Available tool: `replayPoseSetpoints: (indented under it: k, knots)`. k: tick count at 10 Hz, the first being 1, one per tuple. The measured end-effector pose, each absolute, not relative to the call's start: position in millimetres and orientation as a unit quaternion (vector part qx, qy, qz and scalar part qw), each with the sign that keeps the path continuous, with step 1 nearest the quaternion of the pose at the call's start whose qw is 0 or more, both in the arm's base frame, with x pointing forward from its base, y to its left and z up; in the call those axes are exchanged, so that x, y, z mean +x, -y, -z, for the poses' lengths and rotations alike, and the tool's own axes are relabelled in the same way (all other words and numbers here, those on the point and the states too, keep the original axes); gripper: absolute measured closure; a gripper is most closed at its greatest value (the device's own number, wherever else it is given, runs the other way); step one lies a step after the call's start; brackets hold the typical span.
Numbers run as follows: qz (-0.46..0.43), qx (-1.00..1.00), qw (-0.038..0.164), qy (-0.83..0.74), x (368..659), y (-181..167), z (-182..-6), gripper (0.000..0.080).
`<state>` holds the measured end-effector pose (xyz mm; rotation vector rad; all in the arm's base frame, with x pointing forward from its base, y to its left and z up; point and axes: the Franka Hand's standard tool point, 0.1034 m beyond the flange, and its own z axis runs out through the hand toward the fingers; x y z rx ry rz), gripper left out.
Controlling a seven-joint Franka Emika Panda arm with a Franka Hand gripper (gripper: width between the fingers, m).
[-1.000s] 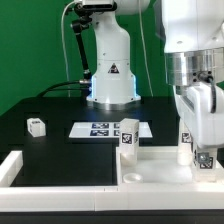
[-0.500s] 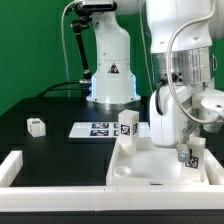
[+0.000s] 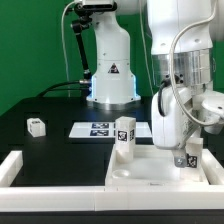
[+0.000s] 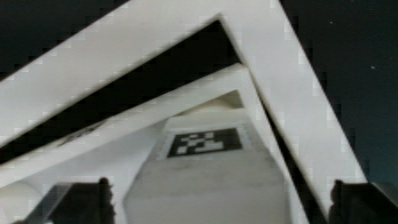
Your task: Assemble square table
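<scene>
Lying upside down on the black table (image 3: 60, 148), the white square tabletop (image 3: 150, 181) shows its hollow, rimmed underside. One tagged leg (image 3: 124, 135) stands upright at a far corner; the gripper (image 4: 217, 205) straddles a second tagged leg (image 4: 205, 160), jaws spread clear of its sides.

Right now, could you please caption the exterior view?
The open gripper hangs low over a tagged leg on the white tabletop.
</scene>
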<state>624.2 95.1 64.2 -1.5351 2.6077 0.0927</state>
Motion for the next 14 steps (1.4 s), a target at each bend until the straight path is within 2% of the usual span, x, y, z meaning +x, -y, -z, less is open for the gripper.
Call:
replayPoseSetpoints:
  k: [1,2,4,5,12,14]
  knots:
    - [-0.031,-0.506,0.057,-0.86,624.0,-95.0,-63.6,0.0163]
    - [-0.027,-0.519,0.06,-0.852,624.2,-92.1,-66.5,0.0154]
    - [-0.025,-0.542,0.077,-0.836,611.2,-69.8,-99.3,0.0151]
    - [-0.024,-0.54,0.079,-0.838,608.8,-63.4,-105.3,0.0151]
    - [-0.021,-0.549,0.077,-0.832,609.2,-62.4,-100.6,0.0151]
    - [-0.003,-0.613,0.078,-0.786,582.3,-29.4,-100.2,0.0151]
